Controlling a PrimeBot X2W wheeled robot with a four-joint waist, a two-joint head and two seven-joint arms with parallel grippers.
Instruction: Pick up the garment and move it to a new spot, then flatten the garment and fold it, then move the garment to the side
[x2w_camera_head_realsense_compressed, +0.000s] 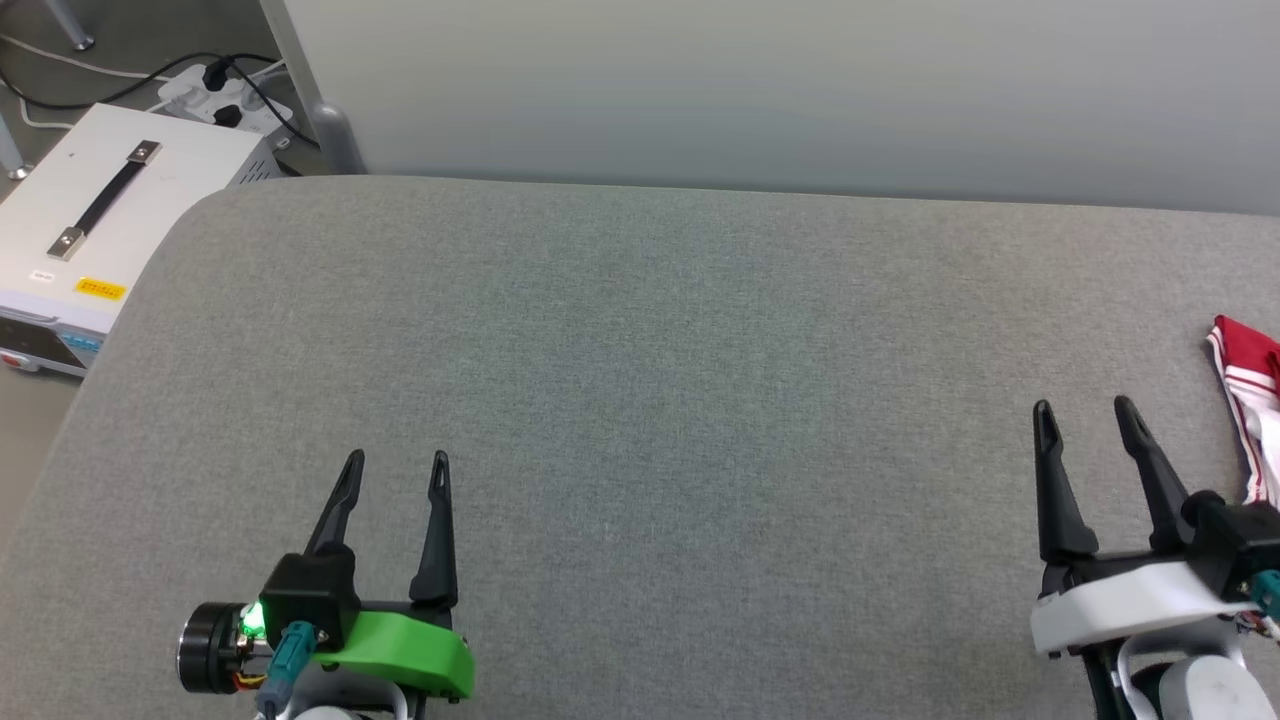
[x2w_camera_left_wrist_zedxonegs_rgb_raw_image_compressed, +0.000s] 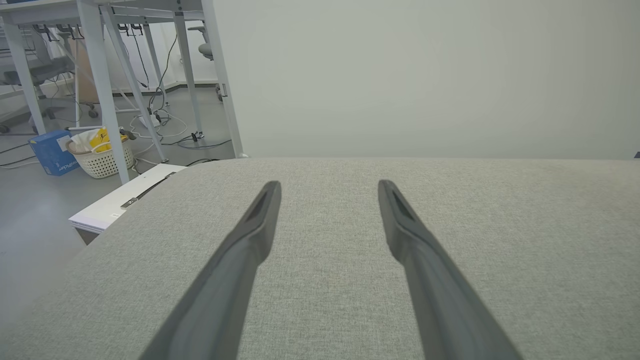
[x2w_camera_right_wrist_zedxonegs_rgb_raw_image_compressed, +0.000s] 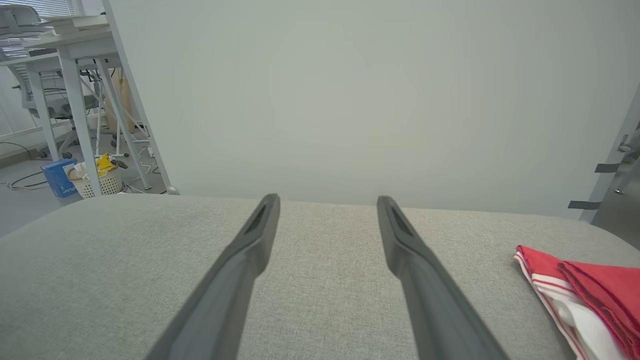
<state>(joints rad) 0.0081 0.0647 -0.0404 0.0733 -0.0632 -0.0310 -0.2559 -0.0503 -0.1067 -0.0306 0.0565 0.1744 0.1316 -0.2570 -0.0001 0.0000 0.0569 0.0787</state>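
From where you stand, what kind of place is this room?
Probably a lab or office workroom. White metal-legged desks stand beyond the grey padded table, loose cables trail over the floor, and a white equipment case with a power strip sits beside the table.

Nothing fully legible. White equipment case (x2w_camera_head_realsense_compressed: 110, 200), far left in the head view: a yellow label (x2w_camera_head_realsense_compressed: 101, 290) with dark print near its front edge, too small to read; a small white sticker (x2w_camera_head_realsense_compressed: 41, 276) just beside it, also unreadable. Blue box (x2w_camera_left_wrist_zedxonegs_rgb_raw_image_compressed: 50, 152) next to a white basket (x2w_camera_left_wrist_zedxonegs_rgb_raw_image_compressed: 102, 160), left wrist view: white lettering runs along its side, blurred, letters not made out.
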